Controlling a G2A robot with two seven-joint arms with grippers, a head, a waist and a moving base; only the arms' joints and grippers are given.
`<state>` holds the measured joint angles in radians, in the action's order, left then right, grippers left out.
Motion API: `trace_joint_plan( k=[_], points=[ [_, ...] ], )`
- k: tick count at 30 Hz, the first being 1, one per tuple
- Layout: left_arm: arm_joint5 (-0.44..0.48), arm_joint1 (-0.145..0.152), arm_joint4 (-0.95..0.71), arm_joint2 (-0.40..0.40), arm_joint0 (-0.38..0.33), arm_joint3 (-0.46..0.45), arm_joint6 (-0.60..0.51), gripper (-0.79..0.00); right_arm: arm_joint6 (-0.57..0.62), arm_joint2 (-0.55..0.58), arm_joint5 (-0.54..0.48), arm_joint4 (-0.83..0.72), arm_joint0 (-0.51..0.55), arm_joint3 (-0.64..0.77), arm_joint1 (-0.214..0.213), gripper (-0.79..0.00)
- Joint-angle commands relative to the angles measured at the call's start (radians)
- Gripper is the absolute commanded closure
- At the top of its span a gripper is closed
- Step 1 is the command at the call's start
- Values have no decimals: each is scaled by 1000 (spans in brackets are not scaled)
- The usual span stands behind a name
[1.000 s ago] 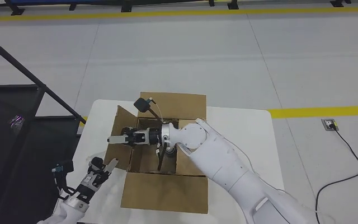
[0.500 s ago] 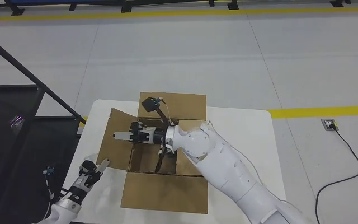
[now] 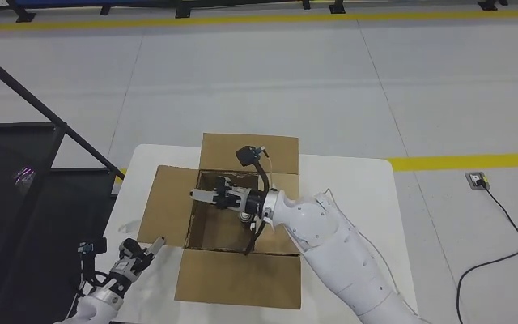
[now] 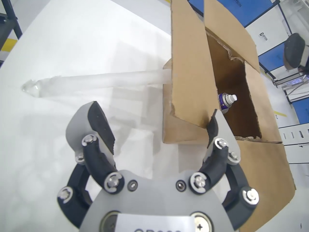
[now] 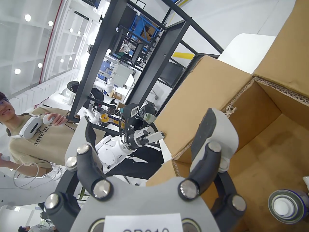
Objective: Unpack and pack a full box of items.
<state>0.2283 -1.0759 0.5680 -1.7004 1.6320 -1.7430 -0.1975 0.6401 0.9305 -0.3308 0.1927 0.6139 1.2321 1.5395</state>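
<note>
An open cardboard box (image 3: 243, 235) stands mid-table, with all its flaps folded outward. A spray can (image 4: 227, 100) (image 5: 287, 204) stands upright inside on the box floor. My right gripper (image 3: 200, 195) (image 5: 149, 134) hangs open and holds nothing, over the inner edge of the box where the left flap (image 3: 166, 204) (image 5: 205, 97) hinges. My left gripper (image 3: 152, 245) (image 4: 154, 124) is open and low over the table. One of its fingertips (image 4: 213, 121) is right at the near corner of that flap (image 4: 190, 73). It also shows farther off in the right wrist view (image 5: 150, 137).
A clear plastic tube-like item (image 4: 96, 80) lies on the white table (image 3: 356, 202) beside the box wall, ahead of the left gripper. A black metal rack (image 3: 32, 194) stands off the table's left side. Bare tabletop lies right of the box.
The left flap has swung a little further outward. My right gripper drew back from the flap toward the box. The left gripper shifted only slightly near the flap corner.
</note>
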Motion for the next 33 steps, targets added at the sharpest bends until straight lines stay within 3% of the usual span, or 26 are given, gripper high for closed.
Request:
trace_joint_plan(
  k=[1,17,33],
  points=[
    [-12,-1,12,10,-8,10,-1,-785,5,2,7,13,8,24,-3,-785],
    [-37,-9,30,45,-46,56,-22,-785,26,21,-26,12,33,78,-12,-785],
    [48,-11,-116,-62,49,-55,-6,-785,76,24,-24,-8,6,57,-14,-785]
  ],
)
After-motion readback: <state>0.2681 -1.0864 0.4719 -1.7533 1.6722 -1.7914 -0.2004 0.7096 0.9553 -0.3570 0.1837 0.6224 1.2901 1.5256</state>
